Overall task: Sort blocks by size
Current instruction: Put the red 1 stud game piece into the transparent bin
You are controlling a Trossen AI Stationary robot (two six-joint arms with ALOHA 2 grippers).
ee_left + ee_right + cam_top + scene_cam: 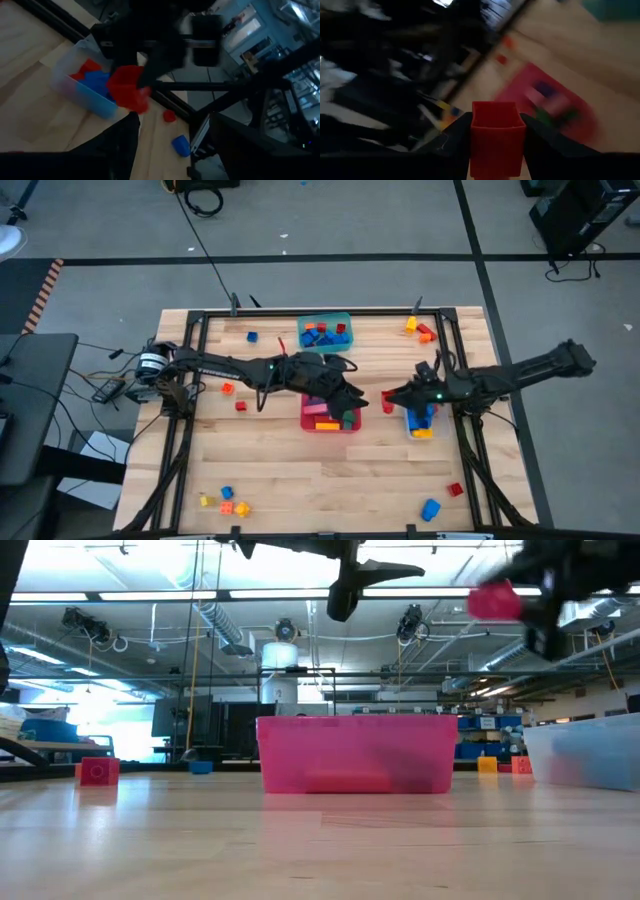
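You are looking at a square red plastic block [497, 140] sitting clamped between the right gripper's [388, 397] two dark fingers, held in the air between the red plastic tub [331, 421] and the clear plastic tub [421, 423] of blue and yellow bricks. The left gripper [358, 400] is hovering over the red tub's right end with its fingers standing apart around nothing. More blocks are lying in the teal tub [324, 332], and loose ones are scattering across the wooden table [300, 470], mostly near the corners.
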